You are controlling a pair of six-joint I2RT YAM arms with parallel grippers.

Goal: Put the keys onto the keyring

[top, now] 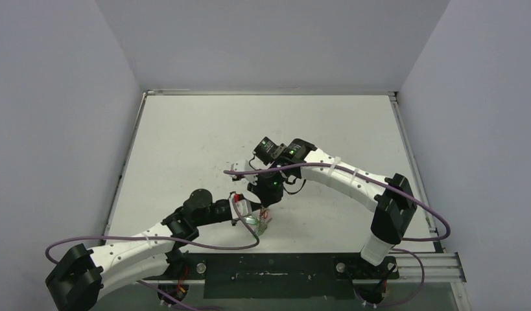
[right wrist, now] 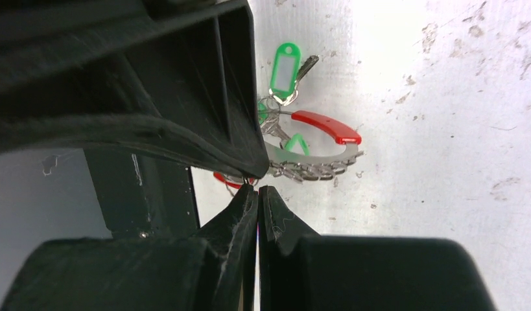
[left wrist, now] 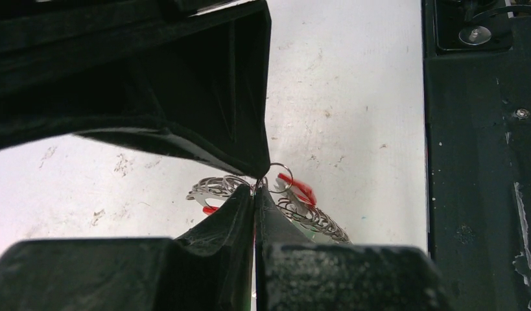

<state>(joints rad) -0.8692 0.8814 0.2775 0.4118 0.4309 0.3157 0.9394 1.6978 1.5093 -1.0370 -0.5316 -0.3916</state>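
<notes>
1. Our left gripper has its two fingers pressed together, tip against tip, with no gap between them.
2. A small silver ring sits right against those tips. We cannot tell whether its wire is nipped between them or merely touches.
3. Our right gripper is nearly closed, with a slight gap between its fingers.
4. A red sliver with a thin wire lies just at the right gripper's tips, partly hidden under the upper finger. We cannot tell whether it is pinched, or what it belongs to.
5. The keyring hangs above the table just beyond the right gripper's tips. In the right wrist view its red arc is on the far side and its fringe of silvery loops runs along the nearer edge.
6. The keys are bunched at the ring's end beside the upper finger. One green tag stretches away from the ring, and a second green tag lies inside the ring's curve.
7. From above, we see both grippers meeting over the keyring. They are near the table's front edge, just beyond the black base plate.
</notes>
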